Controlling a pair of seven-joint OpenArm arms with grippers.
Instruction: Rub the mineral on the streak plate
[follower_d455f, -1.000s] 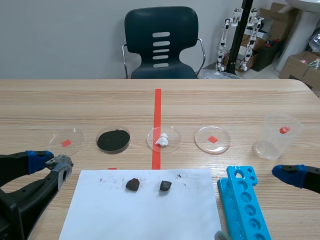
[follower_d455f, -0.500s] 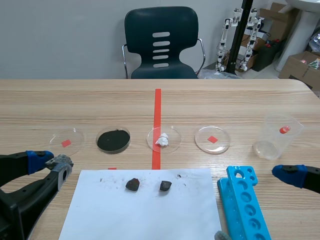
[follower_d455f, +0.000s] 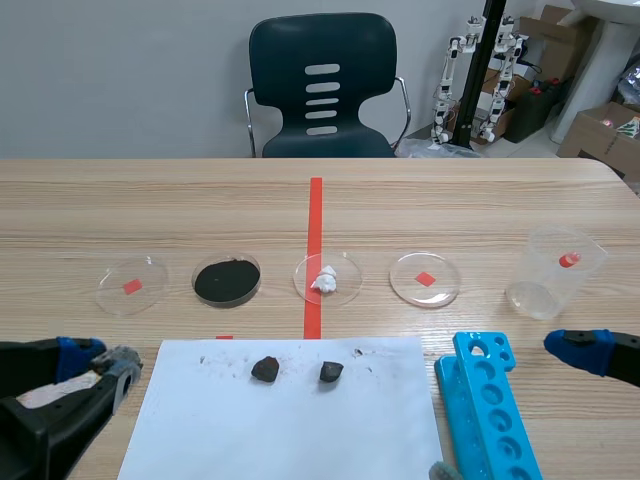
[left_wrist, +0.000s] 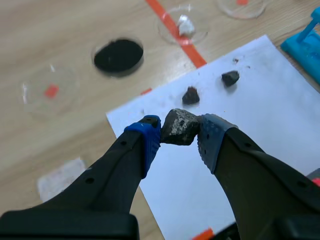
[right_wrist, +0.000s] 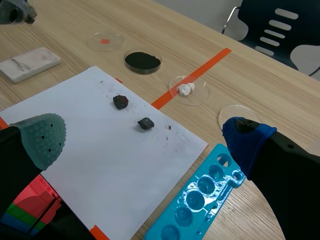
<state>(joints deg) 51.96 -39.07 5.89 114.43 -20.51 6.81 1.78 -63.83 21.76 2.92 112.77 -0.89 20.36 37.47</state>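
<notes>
The left tool (left_wrist: 179, 131) was clenched on the mineral (left_wrist: 180, 126), a rough grey lump pinched between its two dotted pads, one bright blue and one duller blue-grey. In the scene view this tool sat at the lower left of the frame, its tip just beside the left edge of the white paper sheet (follower_d455f: 290, 425). The lump was held in the air, touching nothing beneath it.

The streak plate (left_wrist: 60, 177), a small pale slab, lay flat on the wooden surface (follower_d455f: 450, 210), off the paper and beside the left tool's blue-padded finger. The mineral was held ahead of the plate and apart from it, not resting on it.

Two dark stones (follower_d455f: 265, 369) lay on the sheet near its far edge, with dark specks scattered around them. Beyond the paper, across the middle of the scene frame, stood a row of four shallow dishes: one with a red mark (follower_d455f: 132, 285), one filled with black powder (follower_d455f: 227, 280), one holding a white lump (follower_d455f: 327, 279) on the orange tape line, and one with a red square (follower_d455f: 425, 278).

At the right of the frame stood a clear plastic cup (follower_d455f: 555, 272), and a blue tube rack (follower_d455f: 490, 410) lay just right of the paper. The right tool (right_wrist: 144, 134) was released, its fingers wide apart with nothing between them. A dark chair (follower_d455f: 325, 85) stood behind the surface at the top centre.
</notes>
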